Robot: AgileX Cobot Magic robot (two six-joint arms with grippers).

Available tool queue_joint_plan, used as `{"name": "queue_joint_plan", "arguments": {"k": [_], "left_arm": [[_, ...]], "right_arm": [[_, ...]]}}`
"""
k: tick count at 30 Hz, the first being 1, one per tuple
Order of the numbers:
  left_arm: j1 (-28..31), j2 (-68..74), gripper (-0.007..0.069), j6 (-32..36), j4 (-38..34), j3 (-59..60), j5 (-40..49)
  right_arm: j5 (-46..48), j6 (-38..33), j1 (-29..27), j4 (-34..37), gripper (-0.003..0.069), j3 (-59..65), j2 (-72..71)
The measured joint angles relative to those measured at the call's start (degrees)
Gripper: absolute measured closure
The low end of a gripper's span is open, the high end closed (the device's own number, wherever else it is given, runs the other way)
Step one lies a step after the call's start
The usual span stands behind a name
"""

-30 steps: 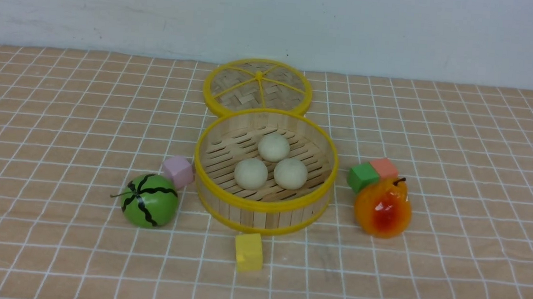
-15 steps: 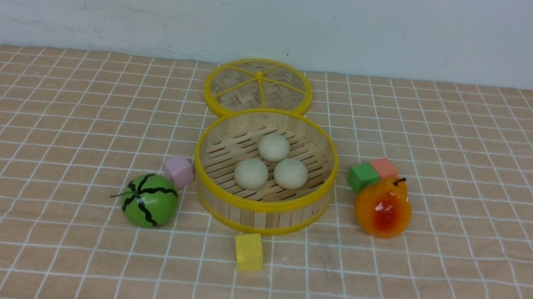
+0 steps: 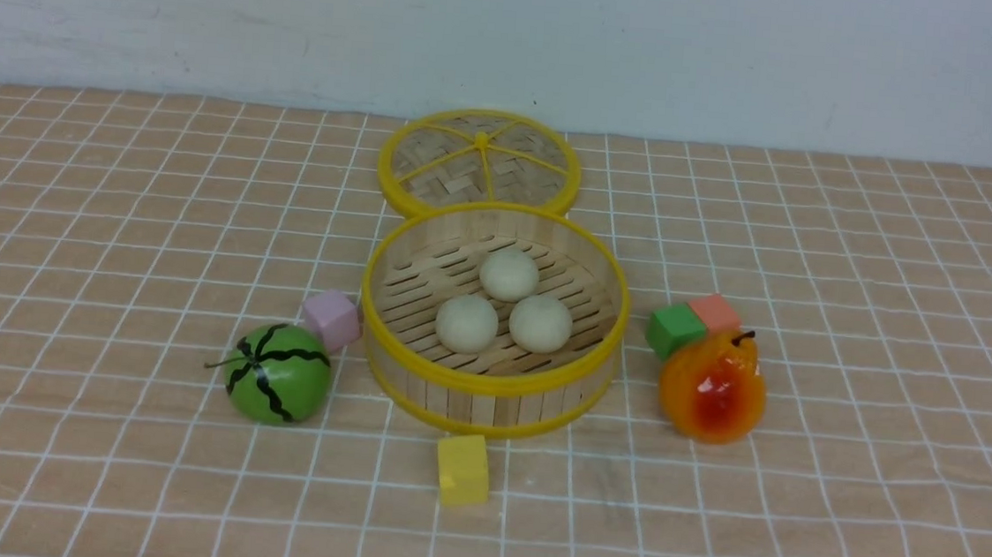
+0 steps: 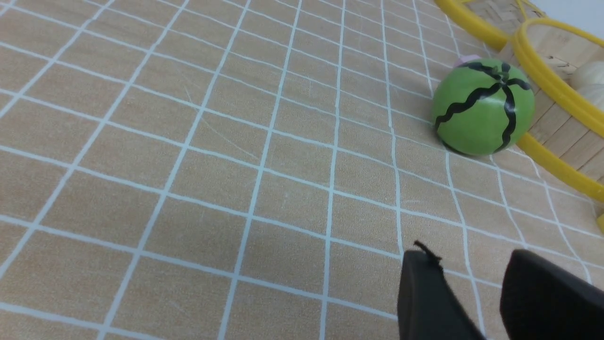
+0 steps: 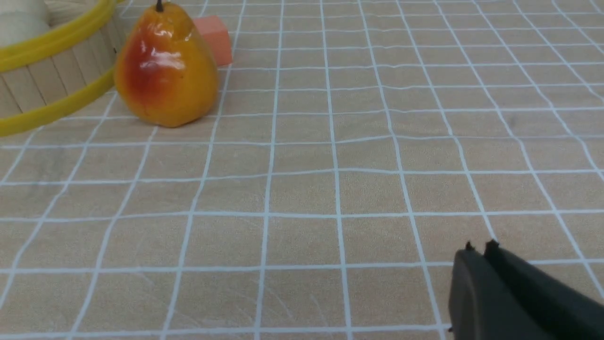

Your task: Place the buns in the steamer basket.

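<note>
Fingers of the left gripper (image 4: 462,278) stand apart, empty; the right gripper's (image 5: 480,248) are clenched on nothing. Beyond them, the watermelon (image 3: 279,374) and pear (image 3: 713,387) flank the basket (image 3: 489,382).

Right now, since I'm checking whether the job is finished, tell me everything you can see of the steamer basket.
The steamer basket is round, with upright walls of pale slats that look like bamboo, yellow bands at top and bottom, and a slotted floor. It stands upright and uncovered on the checked cloth, holding three off-white buns. The woven lid lies behind it, partly hidden by its rim. No gripper touches it.
</note>
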Motion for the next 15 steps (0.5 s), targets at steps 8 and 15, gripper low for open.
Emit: {"name": "queue_joint_plan", "arguments": {"k": [8,15], "left_arm": [[0.0,0.0,0.0386,0.0,0.0,0.0,0.0],[0.0,0.0,0.0386,0.0,0.0,0.0,0.0]], "right_arm": [[-0.2,0.0,0.0,0.0,0.0634,0.1,0.0],[-0.2,0.0,0.0,0.0,0.0627,0.1,0.0]]}}
